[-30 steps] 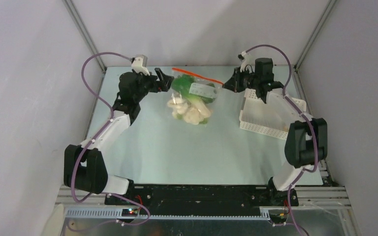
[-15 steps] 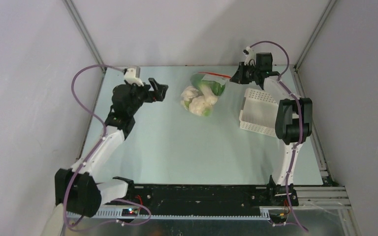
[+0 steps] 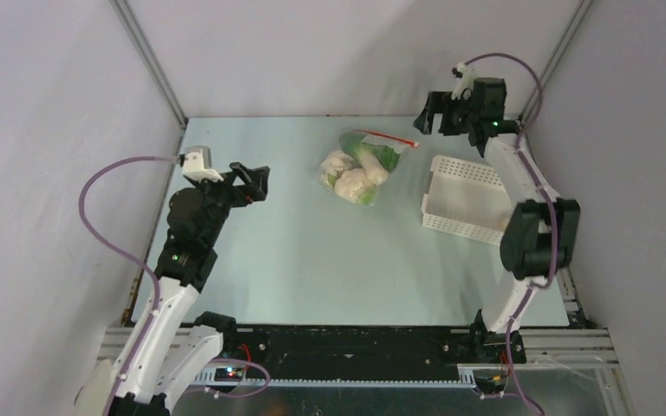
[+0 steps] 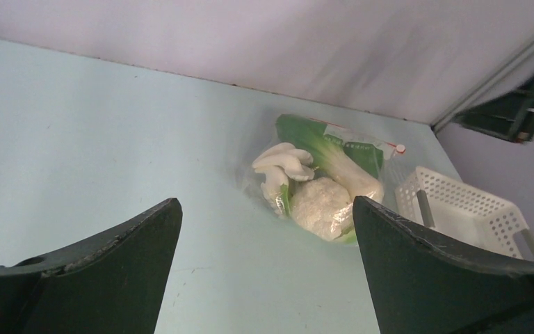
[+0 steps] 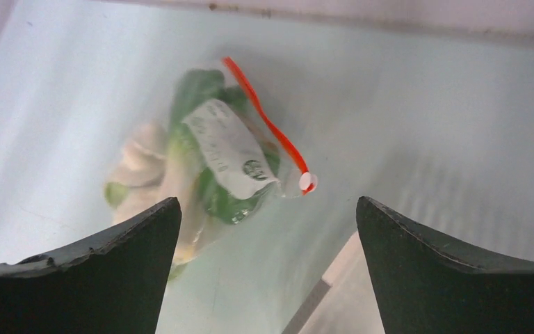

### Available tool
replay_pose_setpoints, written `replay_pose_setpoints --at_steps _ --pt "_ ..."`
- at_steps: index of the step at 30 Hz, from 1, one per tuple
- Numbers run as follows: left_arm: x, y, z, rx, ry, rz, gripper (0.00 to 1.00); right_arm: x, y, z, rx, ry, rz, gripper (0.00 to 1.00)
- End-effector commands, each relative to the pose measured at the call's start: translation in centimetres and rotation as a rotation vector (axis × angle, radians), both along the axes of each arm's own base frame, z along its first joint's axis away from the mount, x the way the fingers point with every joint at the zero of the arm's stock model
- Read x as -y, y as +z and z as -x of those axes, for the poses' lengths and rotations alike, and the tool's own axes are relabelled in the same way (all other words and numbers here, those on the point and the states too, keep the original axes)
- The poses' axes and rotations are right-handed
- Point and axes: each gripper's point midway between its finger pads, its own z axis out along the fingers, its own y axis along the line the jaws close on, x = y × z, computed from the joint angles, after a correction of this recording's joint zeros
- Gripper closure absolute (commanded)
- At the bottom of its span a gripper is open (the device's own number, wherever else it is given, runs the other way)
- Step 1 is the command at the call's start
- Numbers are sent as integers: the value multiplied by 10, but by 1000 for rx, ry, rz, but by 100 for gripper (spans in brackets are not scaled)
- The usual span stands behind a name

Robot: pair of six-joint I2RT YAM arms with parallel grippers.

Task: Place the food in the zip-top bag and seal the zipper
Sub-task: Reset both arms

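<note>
While the left claw and right claw hang spread and empty, the zip-top bag lies on the surface between them.
Food sits inside; the zipper has its white slider at the end, so it looks sealed. Any retreat should go high, clear of the plastic.

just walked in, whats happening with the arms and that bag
Nothing is being held right now. The zip-top bag lies on the table with the food, white and green toy vegetables, inside it. The left gripper and right gripper are both open and clear of the bag, one on each side. The orange-red zipper runs along the bag's mouth; whether it is fully sealed is hard to tell. A white basket sits on the robot's right.
</note>
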Motion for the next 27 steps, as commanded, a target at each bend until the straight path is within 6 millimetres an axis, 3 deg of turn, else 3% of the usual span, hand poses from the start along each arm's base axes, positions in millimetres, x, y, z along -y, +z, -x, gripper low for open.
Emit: replay_pose_setpoints --at_steps 1,2,3,4,5,6,9,13,14,15,19,27 --pt "-22 -10 17 -104 125 64 0 12 104 50 204 -44 22 1" --pt "-23 -8 19 -114 135 86 0 17 93 63 171 -72 30 1" --pt "-25 -12 25 -133 142 92 0 22 95 87 160 -100 25 1" --pt "-24 -12 27 -140 140 110 0 27 94 98 155 -127 29 0" --pt "-23 -11 32 -137 131 120 0 30 90 126 130 -151 15 0" --pt "-22 -12 34 -140 128 135 0 35 83 138 109 -182 17 1" --pt "-23 -11 45 -151 127 147 0 43 53 204 27 -259 -21 1" --pt "-29 -20 55 -183 149 129 0 50 30 260 26 -325 -81 1" --pt "-30 -24 57 -192 148 123 0 49 37 271 59 -329 -113 1" --pt "-30 -26 58 -195 146 119 0 47 24 278 29 -328 -119 1" --pt "-31 -32 60 -199 149 119 0 55 15 298 33 -383 -131 1" --pt "-33 -41 58 -212 170 125 0 61 24 302 106 -406 -137 1"
